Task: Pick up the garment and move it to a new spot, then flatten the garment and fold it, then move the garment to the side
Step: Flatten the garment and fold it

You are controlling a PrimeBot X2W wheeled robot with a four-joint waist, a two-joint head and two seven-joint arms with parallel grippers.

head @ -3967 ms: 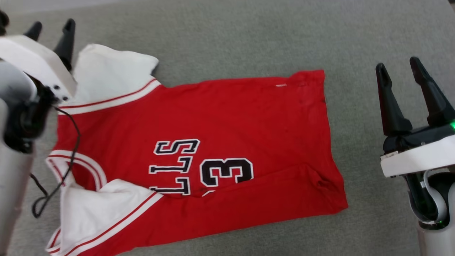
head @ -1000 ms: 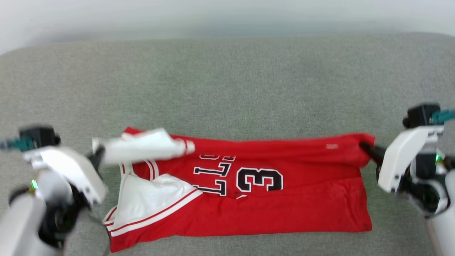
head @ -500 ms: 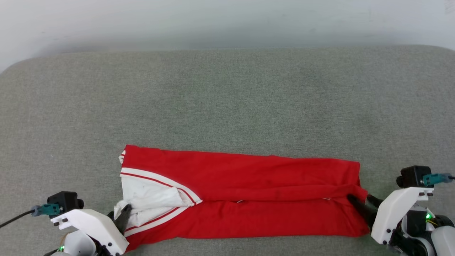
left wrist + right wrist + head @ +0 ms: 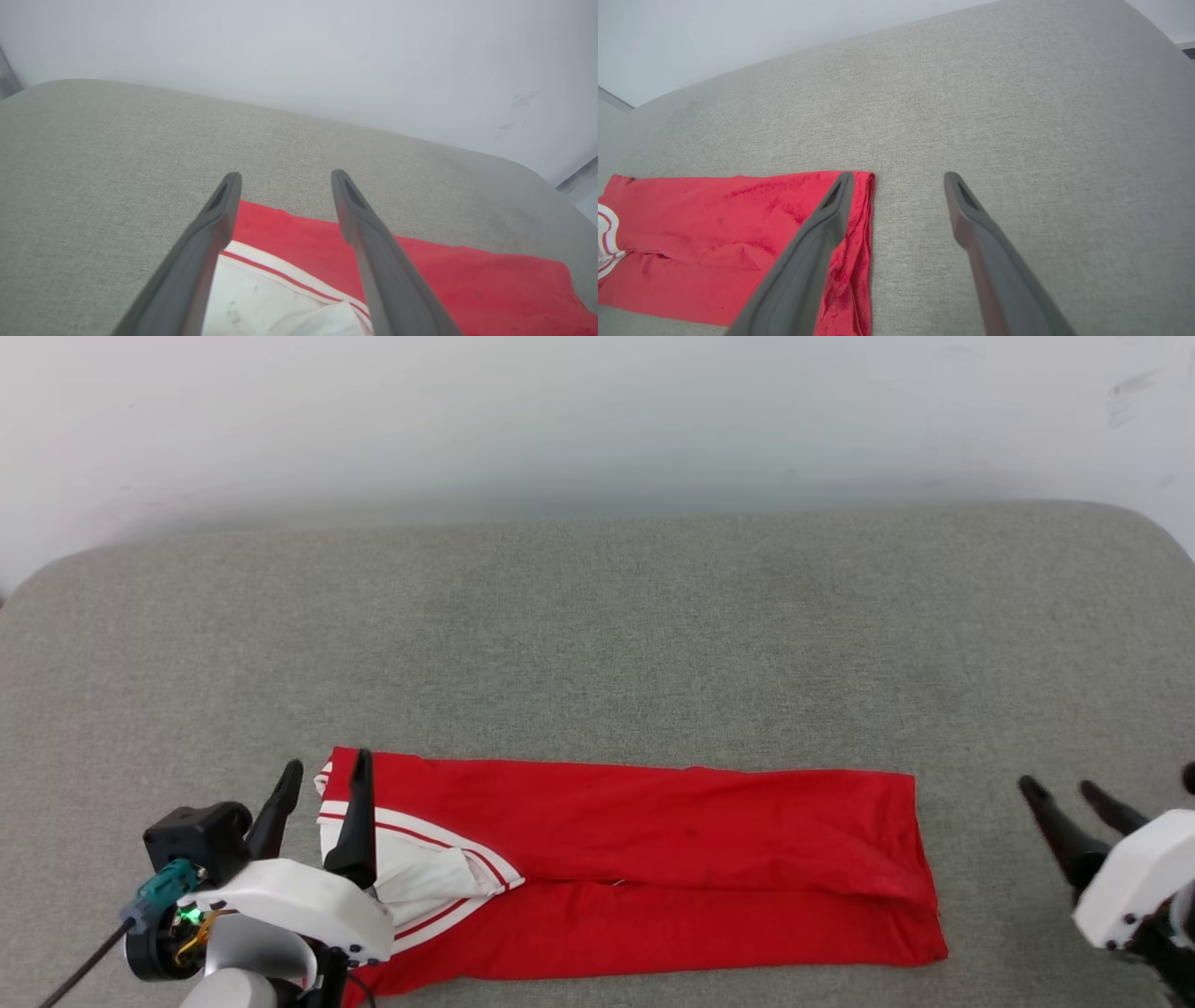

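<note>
Since the left wrist housing sits in front of it, the garment's near corner at the collar end is hidden in the head view. Garment lies flat on the counter, near the front edge, folded into a long red strip running left to right. Plain red cloth faces up, with one white sleeve and its red-striped trim tucked at the left end.

Left end effector has its fingers spread apart and nothing between them. One finger overlaps the sleeve end; cannot tell if it touches the cloth or hovers over it. Left wrist view: same end effector splayed, finger bases cut off by the bottom edge, sleeve partly hidden behind them, red cloth running off to the right.

Right end effector is also spread wide and empty. It is near the hem end, with bare counter between them in the head view, and its body is cut off at the lower right corner. Right wrist view: end effector apart, one finger covers part of the hem, and the far end of the garment is cut by the left edge.

A dark cable leaves the left wrist and runs out of frame at the bottom. A teal connector is visible there, and a small green light that is hard to make out.

Counter is covered in grey woven fabric with rounded far corners. A plain pale wall stands right behind it, with faint scuffs at upper right.
</note>
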